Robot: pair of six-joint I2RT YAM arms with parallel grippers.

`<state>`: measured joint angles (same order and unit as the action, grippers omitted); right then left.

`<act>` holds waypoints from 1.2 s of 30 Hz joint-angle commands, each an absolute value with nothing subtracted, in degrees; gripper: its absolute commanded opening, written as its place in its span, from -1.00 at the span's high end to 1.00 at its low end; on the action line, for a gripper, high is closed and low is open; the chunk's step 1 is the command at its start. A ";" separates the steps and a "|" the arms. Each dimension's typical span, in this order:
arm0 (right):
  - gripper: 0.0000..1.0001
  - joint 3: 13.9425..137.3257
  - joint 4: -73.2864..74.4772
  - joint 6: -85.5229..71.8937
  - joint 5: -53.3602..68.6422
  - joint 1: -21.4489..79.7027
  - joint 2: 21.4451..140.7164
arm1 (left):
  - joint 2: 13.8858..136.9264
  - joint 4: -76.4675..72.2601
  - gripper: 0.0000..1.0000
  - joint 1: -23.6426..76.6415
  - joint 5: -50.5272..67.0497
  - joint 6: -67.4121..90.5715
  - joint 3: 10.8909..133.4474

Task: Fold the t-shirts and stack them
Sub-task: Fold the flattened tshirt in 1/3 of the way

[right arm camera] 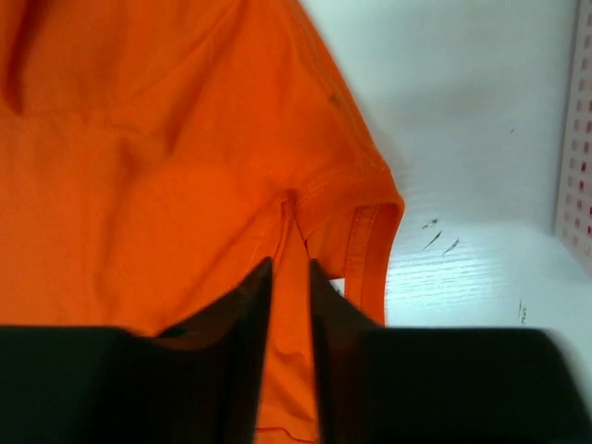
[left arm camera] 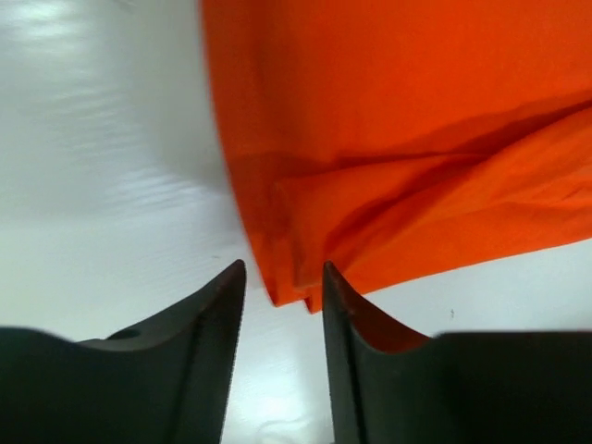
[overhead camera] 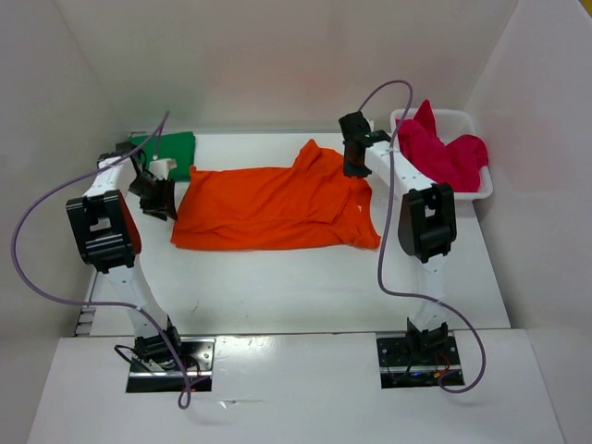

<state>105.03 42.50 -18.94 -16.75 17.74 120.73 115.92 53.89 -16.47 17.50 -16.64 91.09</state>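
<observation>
Bright even light, soft shadows, table (left arm camera: 83,37) glare (wrist views slightly blurred)

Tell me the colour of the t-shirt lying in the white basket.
Magenta-red, with no print; the t-shirt shows best in the top external view.

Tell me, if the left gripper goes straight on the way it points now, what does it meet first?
Most likely the orange t-shirt: its folded corner lies on the table just ahead of the left gripper. The gripper's height above the cloth is unclear.
</observation>
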 commanded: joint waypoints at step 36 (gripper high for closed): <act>-0.26 56.25 30.77 -40.87 -7.47 11.43 95.09 | 109.16 40.70 -0.73 -17.14 20.92 -16.09 71.63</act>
